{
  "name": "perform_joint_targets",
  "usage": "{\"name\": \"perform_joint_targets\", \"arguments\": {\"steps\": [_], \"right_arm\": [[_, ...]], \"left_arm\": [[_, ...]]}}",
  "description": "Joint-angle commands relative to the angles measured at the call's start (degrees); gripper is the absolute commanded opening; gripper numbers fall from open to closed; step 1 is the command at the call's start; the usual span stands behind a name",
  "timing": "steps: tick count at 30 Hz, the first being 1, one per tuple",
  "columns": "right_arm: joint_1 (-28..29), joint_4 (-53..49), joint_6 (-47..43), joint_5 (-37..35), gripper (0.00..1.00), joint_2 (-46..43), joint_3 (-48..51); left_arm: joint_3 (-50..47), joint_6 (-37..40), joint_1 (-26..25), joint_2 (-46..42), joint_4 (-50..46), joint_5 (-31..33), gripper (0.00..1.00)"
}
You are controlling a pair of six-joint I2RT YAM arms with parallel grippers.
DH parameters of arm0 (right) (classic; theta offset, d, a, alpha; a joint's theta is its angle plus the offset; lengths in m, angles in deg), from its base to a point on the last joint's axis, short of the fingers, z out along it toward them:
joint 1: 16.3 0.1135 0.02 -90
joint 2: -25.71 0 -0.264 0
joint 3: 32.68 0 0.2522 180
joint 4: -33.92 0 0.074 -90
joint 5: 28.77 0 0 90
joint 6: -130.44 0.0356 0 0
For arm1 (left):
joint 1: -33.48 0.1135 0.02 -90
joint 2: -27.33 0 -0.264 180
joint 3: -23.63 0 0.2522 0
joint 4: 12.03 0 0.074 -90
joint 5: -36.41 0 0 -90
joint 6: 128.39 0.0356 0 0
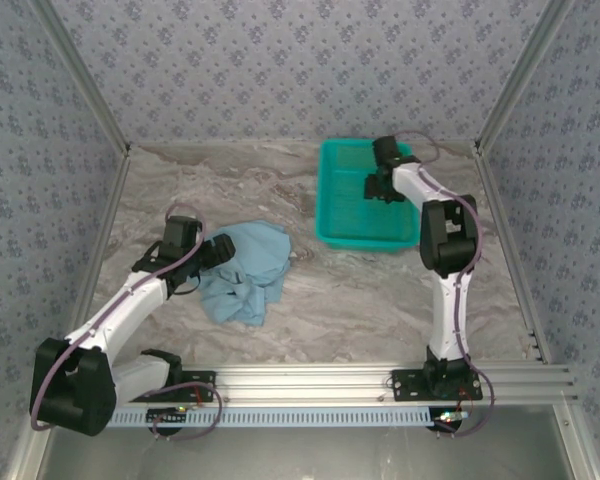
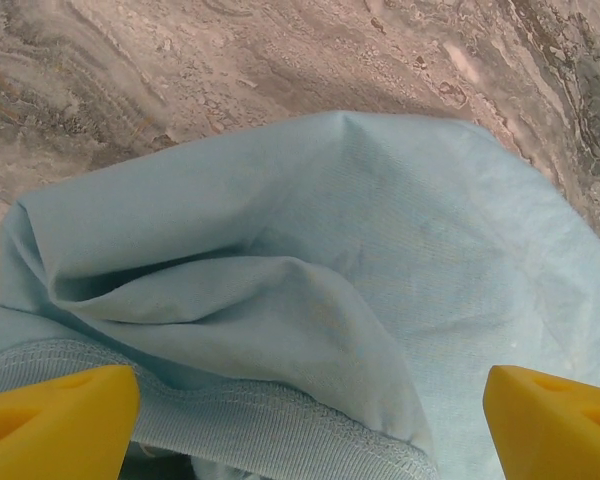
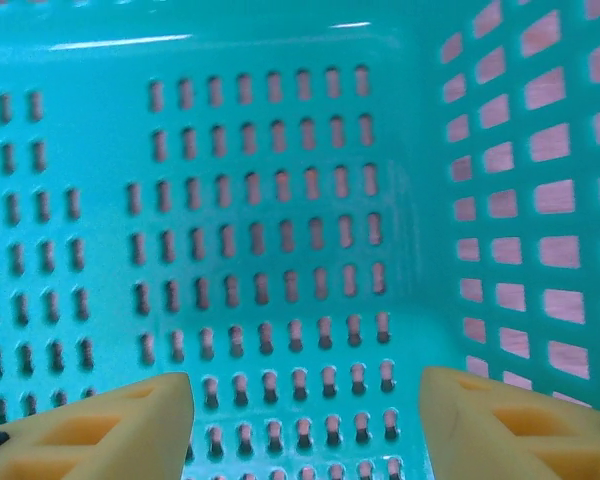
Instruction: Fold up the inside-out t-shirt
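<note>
One crumpled, soft light-blue t-shirt (image 1: 245, 270) lies left of centre on the grey marbled table (image 1: 380, 290) in the top view, with patterned walls (image 1: 280, 70) around. The left pincer (image 1: 214, 250) sits at its edge and the right pincer (image 1: 380, 185) is over a teal mesh basket (image 1: 330, 225). Left wrist: yellow fingers (image 2: 60, 415) spread wide, released, above the shirt's stitched hem. Right wrist: fingers apart, grasping nothing, inside the perforated plastic basket.

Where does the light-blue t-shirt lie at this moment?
In the top external view the t-shirt lies crumpled left of centre on the table, right at the left gripper; the teal basket stands apart, back to its right.
</note>
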Motion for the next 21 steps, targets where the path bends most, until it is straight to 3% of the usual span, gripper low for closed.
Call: {"name": "perform_joint_targets", "arguments": {"steps": [1,6,11,13,19,21], "right_arm": [[-6.3,-3.7,-2.7,-2.2,0.62,0.4,-1.9],[-15.0,-3.8,-5.3,-0.7,0.59,4.7,-8.8],[-16.7,-6.2,-6.8,-2.8,0.6,7.5,-18.2],[-15.2,-4.3,-6.1,0.2,0.64,2.9,-13.3],[-9.3,13.9,-1.4,13.9,0.8,-21.0,18.5],[-5.6,15.5,-1.3,14.7,0.83,-25.9,24.5]], "left_arm": [[0.6,1.3,-0.7,-1.8,0.3,0.6,0.89],[-0.4,1.4,-0.9,-2.1,0.8,0.6,0.89],[-0.3,1.5,-1.2,-1.2,1.1,0.4,0.89],[0.2,1.5,-1.5,-1.0,0.7,0.4,0.89],[1.1,1.6,-2.3,-0.5,1.1,0.6,0.89],[1.7,1.9,-2.6,0.1,1.0,0.5,0.89]]}}
